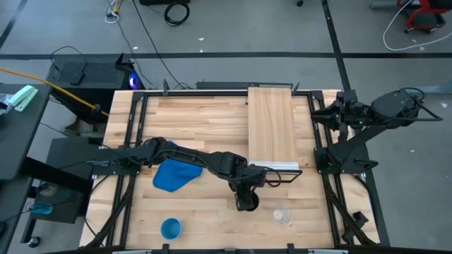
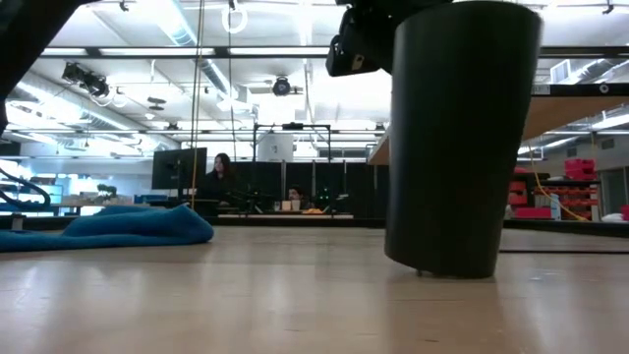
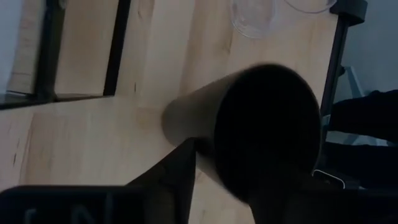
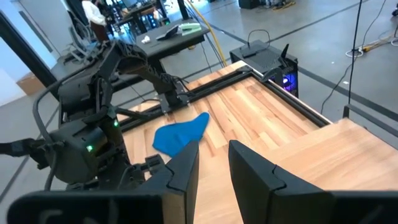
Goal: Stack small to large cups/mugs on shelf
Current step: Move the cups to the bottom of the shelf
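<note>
The black cup [image 1: 246, 200] stands near the table's front middle, just in front of the shelf [image 1: 271, 123] and its silver front edge [image 1: 277, 167]. My left gripper [image 1: 244, 189] is over the cup and partly open. In the low view the cup [image 2: 462, 138] leans slightly. The clear cup [image 1: 282, 214] stands on its base to the right of it. The light-blue cup [image 1: 170, 228] stands at the front left. My right gripper [image 4: 214, 155] is open and empty, held high at the table's far right. My left gripper is opening at the black cup's rim [image 3: 214, 146], coming from above. One finger [image 3: 177, 171] lies on the outside of the wall. The other is lost in the dark of the mouth, seemingly inside. The cup is slightly tilted; whether its base [image 2: 423, 267] is off the table I cannot tell.
A blue cloth [image 1: 176, 175] lies crumpled left of the black cup, under my left arm. The shelf plank stands raised over the table's far middle [image 2: 580, 113]. Black frame rails run along both sides of the table. People sit at desks in the room beyond.
</note>
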Action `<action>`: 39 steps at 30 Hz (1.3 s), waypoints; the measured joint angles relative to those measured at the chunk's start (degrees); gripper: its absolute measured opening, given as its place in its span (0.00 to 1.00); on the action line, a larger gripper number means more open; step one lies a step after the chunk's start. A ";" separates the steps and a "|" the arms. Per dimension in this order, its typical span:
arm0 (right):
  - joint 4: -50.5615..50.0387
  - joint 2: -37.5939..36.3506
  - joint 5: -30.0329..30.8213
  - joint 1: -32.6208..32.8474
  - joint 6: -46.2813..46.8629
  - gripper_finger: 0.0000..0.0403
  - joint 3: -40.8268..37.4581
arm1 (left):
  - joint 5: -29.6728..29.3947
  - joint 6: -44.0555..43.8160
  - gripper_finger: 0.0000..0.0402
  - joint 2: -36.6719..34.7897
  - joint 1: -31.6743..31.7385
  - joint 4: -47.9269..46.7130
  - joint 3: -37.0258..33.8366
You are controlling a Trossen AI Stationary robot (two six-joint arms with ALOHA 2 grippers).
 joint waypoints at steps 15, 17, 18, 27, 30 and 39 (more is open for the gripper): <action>-0.85 0.00 -1.27 0.02 1.03 0.24 0.00 | 4.52 -2.17 0.44 -0.27 2.08 -1.28 0.00; -0.85 0.00 -1.28 0.02 1.03 0.24 0.00 | 6.19 -2.47 0.44 -0.46 2.12 -1.47 0.70; -0.85 0.00 -1.28 0.01 1.03 0.24 0.00 | 6.38 -2.56 0.44 -0.46 2.12 -2.23 1.67; -0.85 -0.02 -1.86 0.01 1.09 0.24 0.00 | 2.23 -2.20 0.43 -3.27 2.75 -11.29 2.95; -0.89 -0.02 -2.72 0.02 1.48 0.24 0.00 | -3.65 -2.52 0.43 -4.22 2.75 -21.96 2.99; -1.01 -0.01 -4.50 0.01 2.85 0.24 0.00 | -0.92 -4.72 0.43 -5.23 -3.60 -17.01 -6.24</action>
